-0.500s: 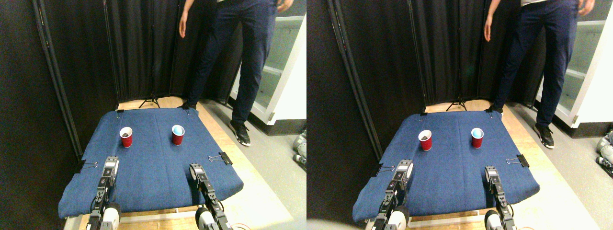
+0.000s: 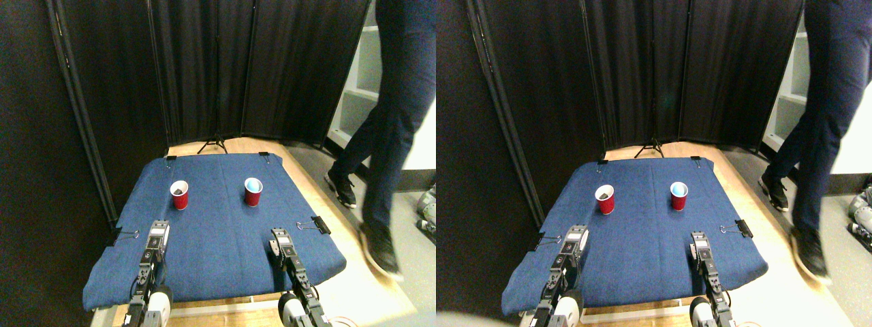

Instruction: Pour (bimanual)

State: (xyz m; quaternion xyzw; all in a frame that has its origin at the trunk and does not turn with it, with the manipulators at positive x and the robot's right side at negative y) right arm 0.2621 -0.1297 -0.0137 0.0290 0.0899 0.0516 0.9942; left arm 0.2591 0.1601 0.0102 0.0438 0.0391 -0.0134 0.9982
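Near edge of the counter, blue cloth clipped over it: my left claw sits just inside the near-left part of the cloth, my right claw just inside the near-right part, both pointing toward the cups. They are where they were half a second ago; neither has advanced. Too small to read the jaws on either, so I cannot tell whether they are spread or pressed together; neither is pinching anything. A binder clip holds the cloth at the right edge, near my right claw. Farther in, toward the far edge: the left cup, red, with something dark inside, and the right cup, red, with a pale blue inside. Both upright, well apart, unmoved. The real change is beyond the counter: the person who stood past the far right corner has stepped along the right side, one foot now level with the near-right corner. My judgement: pouring has not begun, both cups ungrasped; I'd hold until that leg clears the right edge.
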